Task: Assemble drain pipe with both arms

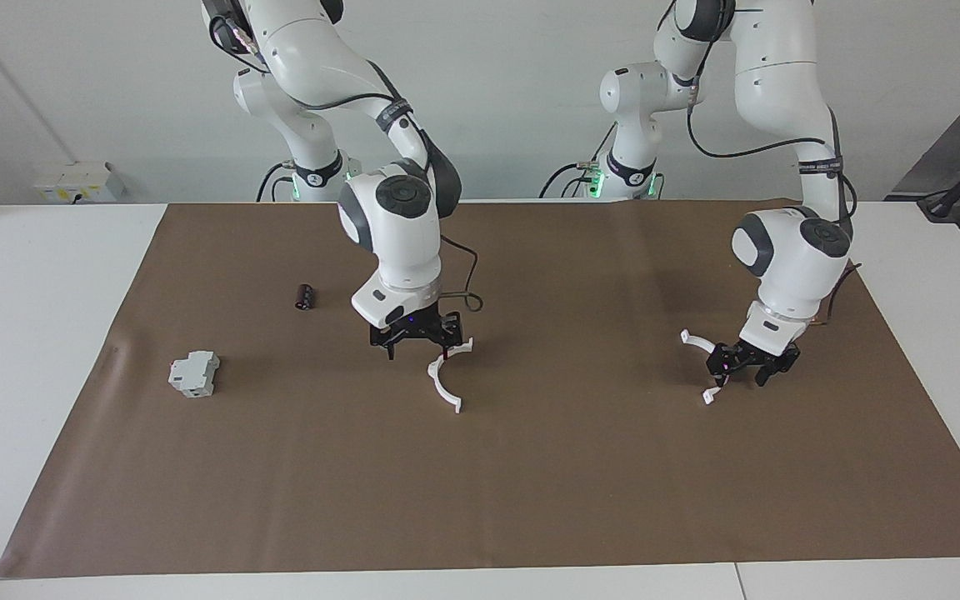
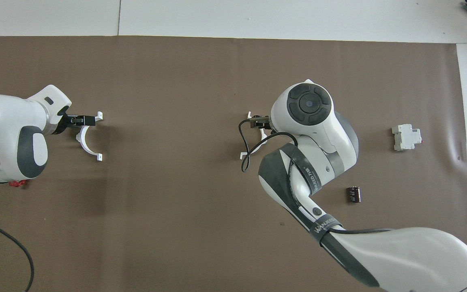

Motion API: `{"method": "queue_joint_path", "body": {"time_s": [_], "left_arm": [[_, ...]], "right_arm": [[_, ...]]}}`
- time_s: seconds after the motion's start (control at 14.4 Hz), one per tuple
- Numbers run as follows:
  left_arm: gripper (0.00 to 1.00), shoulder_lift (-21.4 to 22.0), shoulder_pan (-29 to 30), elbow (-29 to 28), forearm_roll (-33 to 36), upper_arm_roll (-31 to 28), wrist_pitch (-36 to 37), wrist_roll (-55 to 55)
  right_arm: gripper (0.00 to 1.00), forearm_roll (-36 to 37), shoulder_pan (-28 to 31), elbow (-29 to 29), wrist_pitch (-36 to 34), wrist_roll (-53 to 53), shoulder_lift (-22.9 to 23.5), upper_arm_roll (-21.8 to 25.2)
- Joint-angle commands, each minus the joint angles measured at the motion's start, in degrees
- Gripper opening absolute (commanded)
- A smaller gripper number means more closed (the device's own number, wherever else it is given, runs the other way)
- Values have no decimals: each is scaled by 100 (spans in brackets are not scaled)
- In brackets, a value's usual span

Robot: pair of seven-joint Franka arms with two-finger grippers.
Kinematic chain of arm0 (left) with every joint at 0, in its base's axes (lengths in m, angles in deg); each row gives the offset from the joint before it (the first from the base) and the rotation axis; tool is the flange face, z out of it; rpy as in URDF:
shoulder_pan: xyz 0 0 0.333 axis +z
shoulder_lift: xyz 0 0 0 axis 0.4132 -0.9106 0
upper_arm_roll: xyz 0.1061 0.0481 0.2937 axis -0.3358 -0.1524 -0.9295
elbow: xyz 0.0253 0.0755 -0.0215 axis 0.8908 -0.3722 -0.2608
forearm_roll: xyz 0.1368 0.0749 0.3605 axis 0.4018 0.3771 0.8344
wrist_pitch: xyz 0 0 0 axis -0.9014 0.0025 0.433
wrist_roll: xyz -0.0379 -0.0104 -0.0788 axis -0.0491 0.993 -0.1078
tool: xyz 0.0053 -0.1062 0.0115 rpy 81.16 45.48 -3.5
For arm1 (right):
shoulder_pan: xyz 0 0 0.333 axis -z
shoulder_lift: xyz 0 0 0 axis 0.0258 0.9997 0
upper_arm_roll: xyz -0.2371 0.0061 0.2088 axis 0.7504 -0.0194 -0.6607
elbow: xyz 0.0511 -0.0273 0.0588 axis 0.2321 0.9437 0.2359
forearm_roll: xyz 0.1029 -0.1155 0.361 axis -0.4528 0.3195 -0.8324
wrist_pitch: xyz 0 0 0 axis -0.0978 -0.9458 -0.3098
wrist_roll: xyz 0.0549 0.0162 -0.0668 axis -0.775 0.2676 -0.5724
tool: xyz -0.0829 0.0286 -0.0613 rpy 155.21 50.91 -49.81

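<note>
both grippers are open over a white arc: right gripper (image 1: pixel 417 343) is above one half-ring (image 1: pixel 444 386), left gripper (image 1: pixel 745 367) is above the other half-ring (image 1: pixel 701 342)

Bare mat (image 1: pixel 580 467) between claws — box (image 1: pixel 194 373) aside.
</note>
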Motion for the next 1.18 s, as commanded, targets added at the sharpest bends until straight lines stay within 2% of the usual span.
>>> {"method": "queue_joint_path", "body": {"time_s": [0.0, 0.21, 0.35, 0.62, 0.69, 0.83, 0.9, 1.04, 1.11], "left_arm": [[82, 139, -13, -188, 113, -25, 349, 97], [82, 191, -57, -135, 113, -16, 603, 290], [82, 411, 13, -170, 113, -17, 1007, 265], [82, 368, -13, -275, 104, -16, 667, 431], [79, 359, -31, -328, 104, -16, 571, 466], [61, 341, -4, -363, 104, -16, 438, 406], [56, 324, 4, -363, 113, -16, 394, 361], [29, 245, -4, -363, 104, -16, 158, 274], [0, 245, -4, -363, 104, -16, 157, 264]], "right_arm": [[99, -143, 276, -57, -236, -337, -160, -189], [99, -152, 521, -128, -464, -871, -248, -198], [100, -179, 767, -119, -499, -1276, -248, -233], [100, -223, 1198, -93, -701, -2050, -388, -233], [99, -223, 1260, -75, -754, -2051, -484, -233], [99, -223, 1417, -75, -973, -2077, -678, -233], [100, -232, 1497, -75, -1070, -2165, -783, -233], [99, -415, 1655, -101, -1281, -2340, -985, -233], [99, -486, 1751, -119, -1369, -2419, -1082, -242]]}}
